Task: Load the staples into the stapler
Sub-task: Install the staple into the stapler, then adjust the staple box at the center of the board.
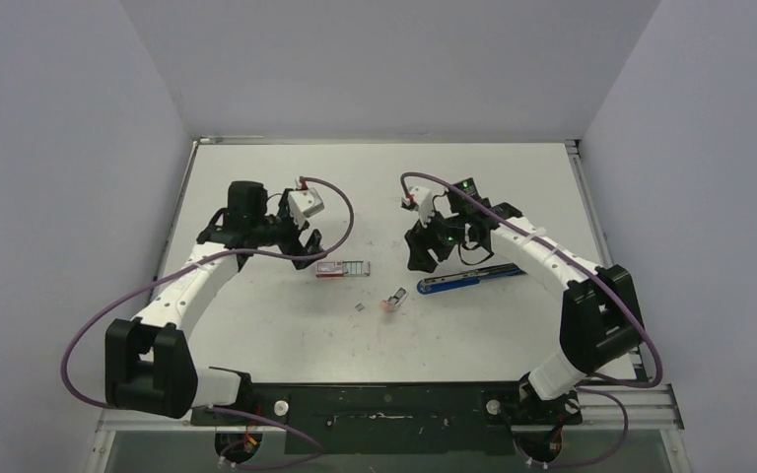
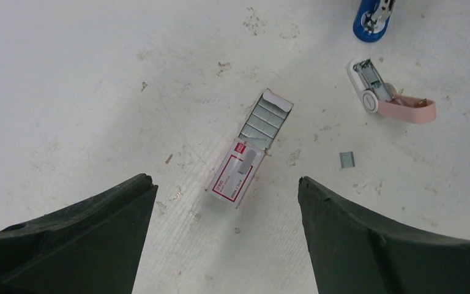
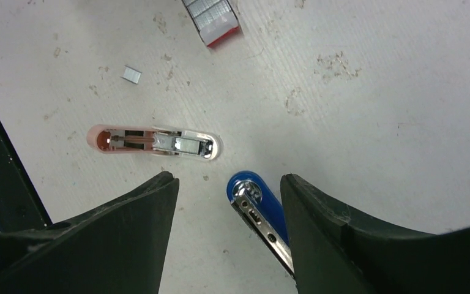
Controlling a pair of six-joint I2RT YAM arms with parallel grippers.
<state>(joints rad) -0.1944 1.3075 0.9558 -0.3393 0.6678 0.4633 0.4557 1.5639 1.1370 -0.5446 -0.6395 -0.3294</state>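
Observation:
The staples' red-and-white box (image 2: pixel 235 176) lies on the table with its tray slid out, showing grey staple strips (image 2: pixel 265 119). A short loose strip (image 2: pixel 347 160) lies to its right. My left gripper (image 2: pixel 225 182) hovers open above the box's near end, touching nothing. The blue stapler (image 3: pixel 258 205) lies flat, its metal channel showing. Its rounded blue end lies below and beyond the fingers of my part-open right gripper (image 3: pixel 227 178); they do not touch. From above, the box (image 1: pixel 343 268) is left of centre and the stapler (image 1: pixel 468 279) to the right.
A small pink-and-white piece with metal inside (image 3: pixel 153 141) lies between box and stapler, also seen from above (image 1: pixel 394 299). The loose strip (image 1: pixel 359 307) lies just left of it. The white table (image 1: pixel 256 335) is scuffed. Purple cables loop from both arms.

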